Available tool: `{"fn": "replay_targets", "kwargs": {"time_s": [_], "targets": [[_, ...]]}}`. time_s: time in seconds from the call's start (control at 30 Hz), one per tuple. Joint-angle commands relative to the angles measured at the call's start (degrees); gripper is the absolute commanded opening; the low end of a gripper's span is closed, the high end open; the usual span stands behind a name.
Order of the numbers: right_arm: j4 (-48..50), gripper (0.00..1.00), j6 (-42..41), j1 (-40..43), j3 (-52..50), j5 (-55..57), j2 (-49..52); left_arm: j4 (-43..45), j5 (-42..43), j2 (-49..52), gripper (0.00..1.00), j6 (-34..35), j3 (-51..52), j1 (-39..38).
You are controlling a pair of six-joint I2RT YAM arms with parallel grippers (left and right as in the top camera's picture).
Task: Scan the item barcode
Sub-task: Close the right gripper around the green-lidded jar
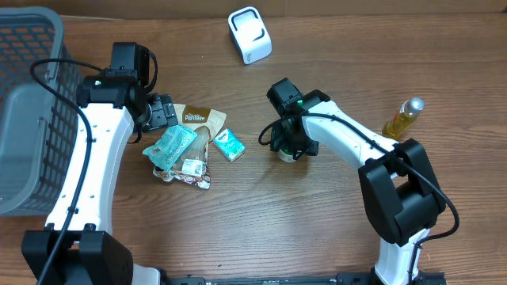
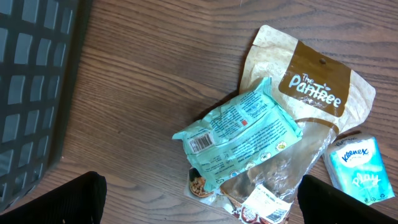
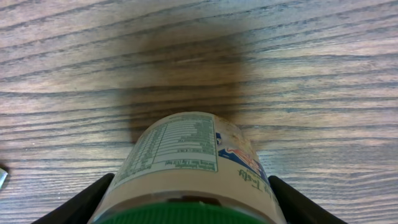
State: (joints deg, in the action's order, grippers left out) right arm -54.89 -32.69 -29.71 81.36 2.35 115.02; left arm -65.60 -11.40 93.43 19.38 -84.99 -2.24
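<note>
A jar (image 3: 186,155) with a green lid and a printed nutrition label stands on the wooden table, mostly hidden under my right arm in the overhead view (image 1: 283,153). My right gripper (image 3: 189,202) straddles it, a black finger (image 3: 81,202) pressed to each side just below the lid. The white barcode scanner (image 1: 249,34) stands at the back of the table, well away from the jar. My left gripper (image 2: 199,199) hangs open over a pile of snack packets, holding nothing.
The pile holds a teal packet (image 2: 239,134) with its barcode facing up, a brown Pantree pouch (image 2: 317,81) and a Kleenex pack (image 2: 357,168). A grey basket (image 1: 24,119) fills the left edge. A yellow oil bottle (image 1: 402,117) stands at the right.
</note>
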Motion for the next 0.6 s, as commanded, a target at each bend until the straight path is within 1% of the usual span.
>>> {"fn": "replay_targets", "kwargs": {"time_s": [0.0,0.17,0.23,0.27,0.3,0.33,0.43,0.47,0.5,0.57], "targets": [[0.1,0.7,-1.6,-0.2,1.7,0.1,0.3,0.0,-0.2,0.2,1.0,0.6,-0.5,-0.2],[-1.0,0.69,-1.0,-0.2,1.6,0.1,0.3,0.0,-0.2,0.2,1.0,0.6,-0.5,-0.2],[-1.0,0.68,4.5,-0.2,1.6,-0.2,0.3,0.0,-0.2,0.2,1.0,0.6,-0.5,-0.2],[-1.2,0.69,9.3,-0.2,1.6,-1.0,0.3,0.0,-0.2,0.2,1.0,0.6,-0.5,-0.2],[-1.5,0.68,11.6,-0.2,1.6,-1.2,0.3,0.0,-0.2,0.2,1.0,0.6,-0.5,-0.2],[-1.8,0.68,12.9,-0.2,1.6,-1.2,0.3,0.0,-0.2,0.2,1.0,0.6,-0.5,-0.2],[-2.0,0.69,13.2,-0.2,1.6,-1.2,0.3,0.0,-0.2,0.2,0.99,0.6,-0.5,-0.2],[-2.0,0.71,13.0,-0.2,1.6,-1.2,0.3,0.0,-0.2,0.2,1.0,0.6,-0.5,-0.2],[-2.0,0.79,13.0,-0.2,1.6,-1.2,0.3,0.0,-0.2,0.2,1.0,0.6,-0.5,-0.2],[-2.0,0.89,12.9,-0.2,1.6,-1.2,0.3,0.0,-0.2,0.2,1.0,0.6,-0.5,-0.2]]}}
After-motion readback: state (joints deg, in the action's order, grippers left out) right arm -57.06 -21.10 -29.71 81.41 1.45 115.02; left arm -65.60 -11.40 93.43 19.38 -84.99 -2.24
